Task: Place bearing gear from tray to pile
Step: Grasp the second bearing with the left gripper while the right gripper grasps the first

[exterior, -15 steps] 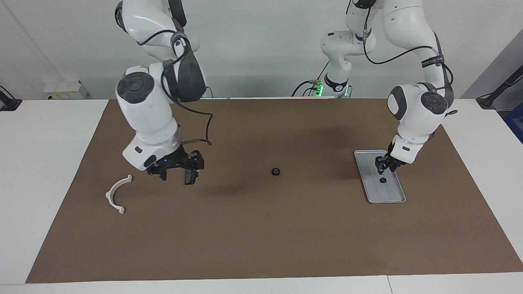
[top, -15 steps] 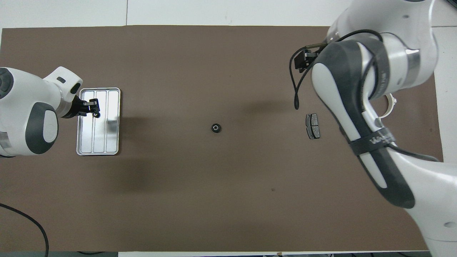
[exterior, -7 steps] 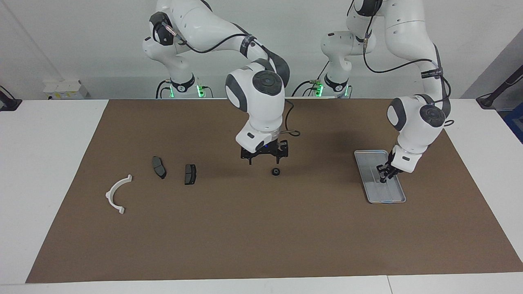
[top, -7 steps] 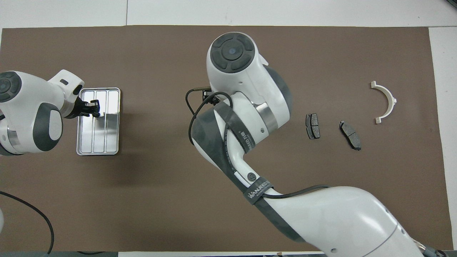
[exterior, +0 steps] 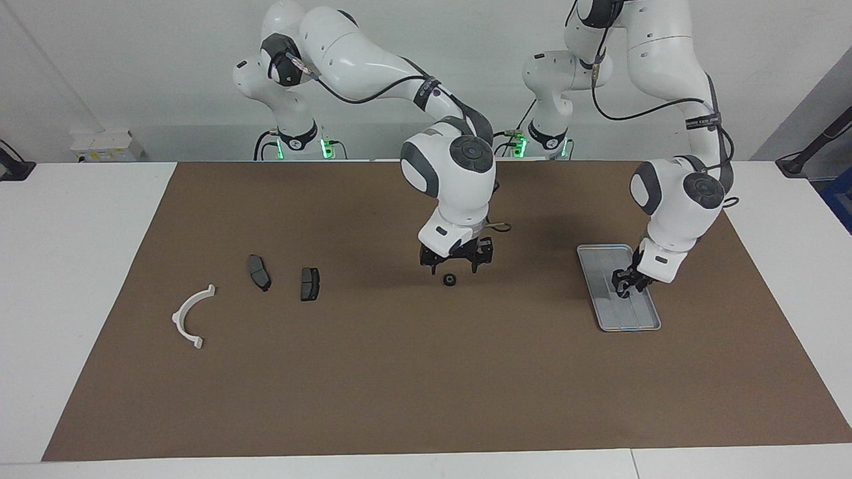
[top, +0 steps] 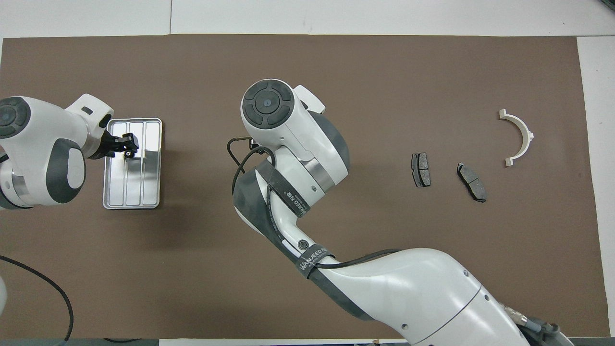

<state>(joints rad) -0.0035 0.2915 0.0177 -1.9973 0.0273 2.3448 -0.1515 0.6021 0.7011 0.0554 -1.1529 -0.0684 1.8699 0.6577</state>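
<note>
Your right gripper (exterior: 456, 265), fingers spread, hangs over one bearing gear (exterior: 450, 280) at mat centre. Your left gripper (exterior: 624, 285) sits low in the tray (exterior: 602, 254), at three o'clock of that gear in the facing view; its grip cannot be told. The pile (exterior: 256, 285) lies at nine o'clock.

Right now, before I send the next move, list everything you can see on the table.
gear: one, black, middle of the mat
small part: one, dark, on the tray at the left claw; too small to identify
tray: one, silver-grey, toward the left arm's end
pads: two, dark grey, side by side toward the right arm's end
bracket: one, white half-ring, beside the pads, closer to the table's end
mat: one, brown, covers most of the table
table: one, white
left claw: black, down over the tray
right claw: black, open, just above the gear
</note>
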